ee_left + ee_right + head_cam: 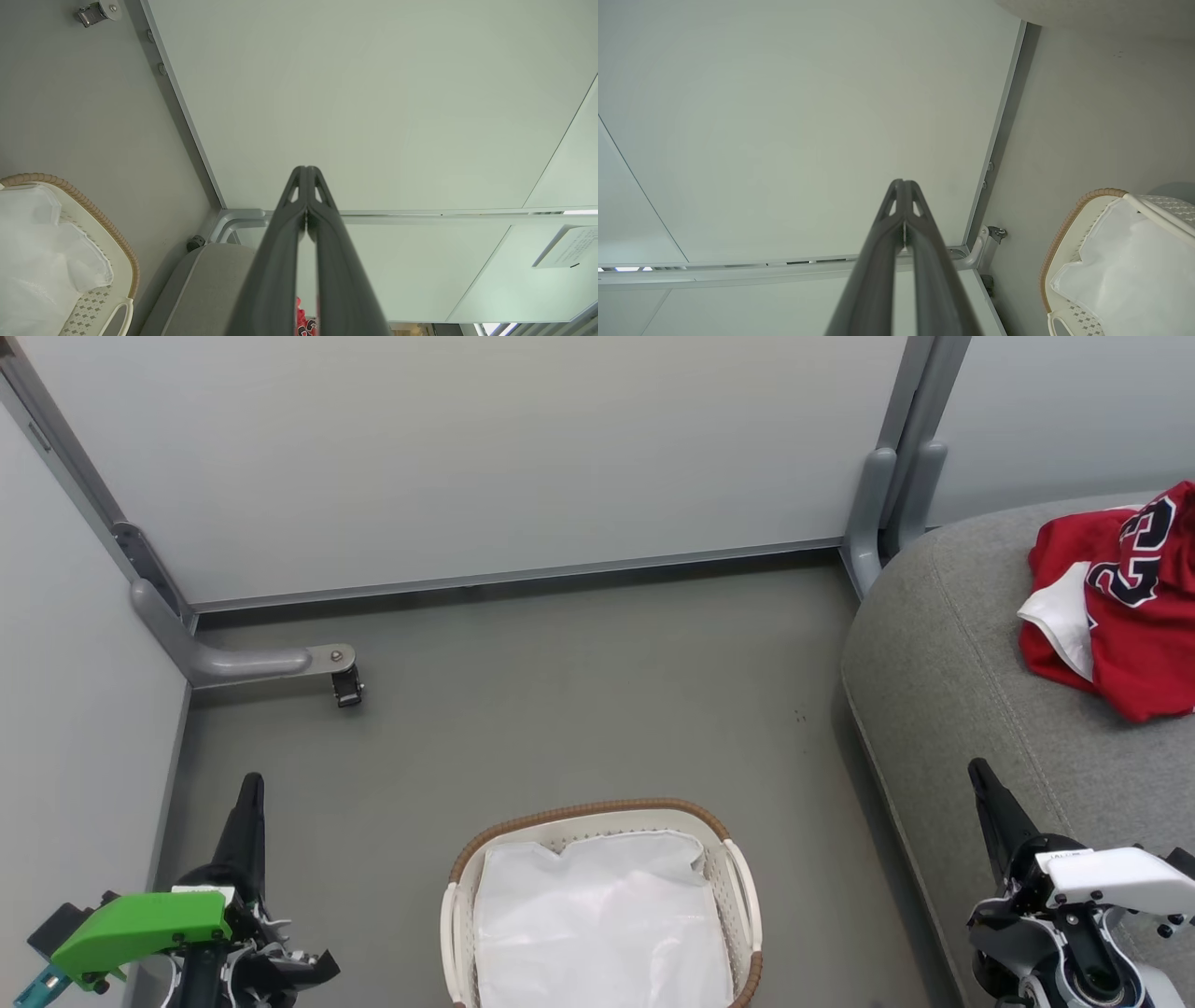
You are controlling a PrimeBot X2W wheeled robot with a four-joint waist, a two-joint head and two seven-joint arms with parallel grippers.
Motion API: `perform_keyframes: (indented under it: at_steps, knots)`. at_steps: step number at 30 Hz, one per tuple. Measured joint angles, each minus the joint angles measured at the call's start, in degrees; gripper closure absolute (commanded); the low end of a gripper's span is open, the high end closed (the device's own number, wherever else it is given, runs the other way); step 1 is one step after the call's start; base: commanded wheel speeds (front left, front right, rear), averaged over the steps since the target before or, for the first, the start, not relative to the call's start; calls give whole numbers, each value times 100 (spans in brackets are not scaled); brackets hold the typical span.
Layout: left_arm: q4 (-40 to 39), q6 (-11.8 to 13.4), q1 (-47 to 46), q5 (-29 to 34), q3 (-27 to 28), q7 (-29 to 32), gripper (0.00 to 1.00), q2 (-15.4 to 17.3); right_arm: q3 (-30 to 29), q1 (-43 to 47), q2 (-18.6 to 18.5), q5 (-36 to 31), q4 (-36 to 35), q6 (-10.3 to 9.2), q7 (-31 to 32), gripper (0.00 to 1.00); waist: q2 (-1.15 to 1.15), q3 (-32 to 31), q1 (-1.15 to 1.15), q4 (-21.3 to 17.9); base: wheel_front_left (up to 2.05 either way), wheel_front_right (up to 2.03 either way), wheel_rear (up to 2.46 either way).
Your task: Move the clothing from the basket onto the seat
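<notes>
The right gripper (pixel 903 184), fingers pressed together, faces a pale wall panel (pixel 784 116); the basket (pixel 1057 233) nearby holds a white liner (pixel 1134 270).

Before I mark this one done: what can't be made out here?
Clothing on the seat: head view's right edge cuts it; piece count unclear.
Basket: head view's bottom edge crops it; the white liner covers its bottom.
Wall notice: left wrist view, print too small.

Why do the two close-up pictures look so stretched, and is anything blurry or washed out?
Head view: soft, even light, sharp throughout, a faint shadow on the floor along the seat. Left wrist view: the wide lens slants straight edges, and the left gripper looms large. Right wrist view: same stretch around the right gripper; the white liner is nearly washed out.
</notes>
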Motion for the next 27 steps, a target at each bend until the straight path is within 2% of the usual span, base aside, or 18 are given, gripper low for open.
perform_keyframes:
  at_steps: [27]
  knots:
    - [-13, -7, -31, -121, 19, 19, 100, -3, -47, -20, 13, 98, -8, 0, 49, 100, 0, -3, 0, -2, 0, 0, 0]
